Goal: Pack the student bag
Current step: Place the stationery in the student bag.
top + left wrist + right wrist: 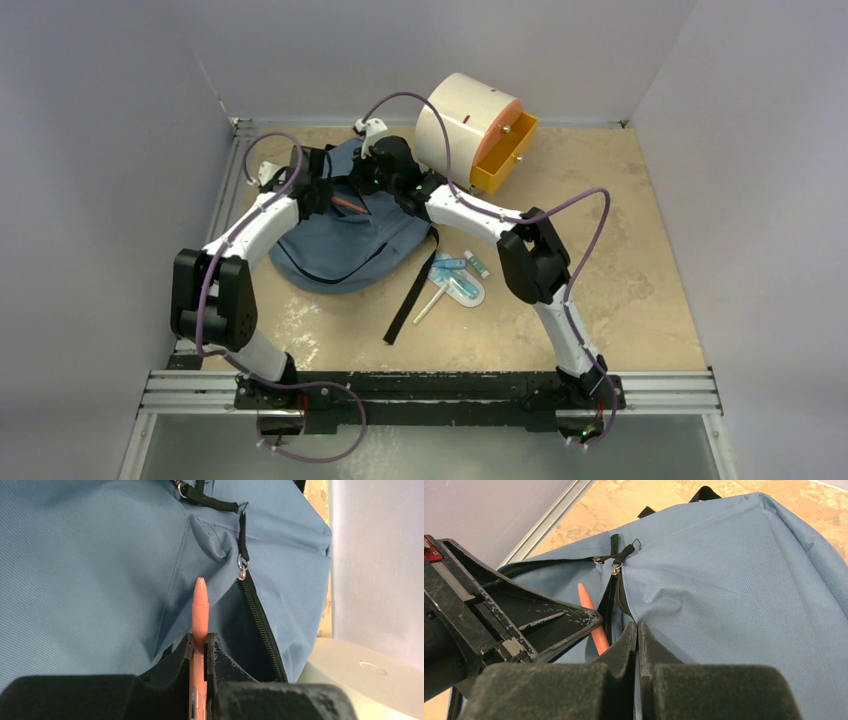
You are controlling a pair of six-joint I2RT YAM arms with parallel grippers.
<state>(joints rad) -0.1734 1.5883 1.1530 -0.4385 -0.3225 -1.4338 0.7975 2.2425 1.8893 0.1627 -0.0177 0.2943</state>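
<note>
Slate-blue student bag (345,235) is lying flat on the tan table (620,260) at the far left, just beside a cream cylindrical cabinet (465,120) whose orange drawer (505,155) is standing pulled out. Both arms are reaching over the bag's far end.

The left gripper (199,641) is clamping a salmon-orange pen (199,605) between its fingers, and the pen's tip is pointing at the dark opening beside the black zipper (262,625), just short of the metal zipper pull (242,572).

The right gripper (638,630) is sitting with its fingers pressed tight together at the fabric edge next to that zipper; whether cloth is caught between them cannot be told.

A black strap (412,295) is trailing from the bag toward the near edge, and a small cluster of pens and stationery (455,280) is lying just right of it.
</note>
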